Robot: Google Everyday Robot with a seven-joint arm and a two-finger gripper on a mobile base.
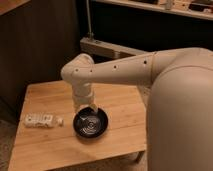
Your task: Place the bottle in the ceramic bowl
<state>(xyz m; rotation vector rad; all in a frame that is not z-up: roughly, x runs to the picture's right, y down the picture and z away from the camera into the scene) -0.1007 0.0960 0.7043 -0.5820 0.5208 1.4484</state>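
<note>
The arm (125, 70) comes in from the right as a thick pale tube. Its wide upper segment fills the right side of the view and hides the right end of the table (120, 107). It narrows toward a rounded joint over the far half of the table, and from there the wrist drops almost straight down. The gripper (87, 109) hangs at the end of the wrist, well above the height of the bowl (91, 125). It is partly open. The bowl sits on the wood a little left of the table's middle, black and glossy, with faint light rings inside. The bottle (42, 120) lies on its side near the left edge of the table, its white cap pointing toward the bowl. It is apart from both bowl and gripper, with bare wood between. Behind the table stands a dark panel (35, 45). A grey bar (102, 47) on a thin post juts out behind the arm's joint, and a shelf (165, 10) runs along the top right.
</note>
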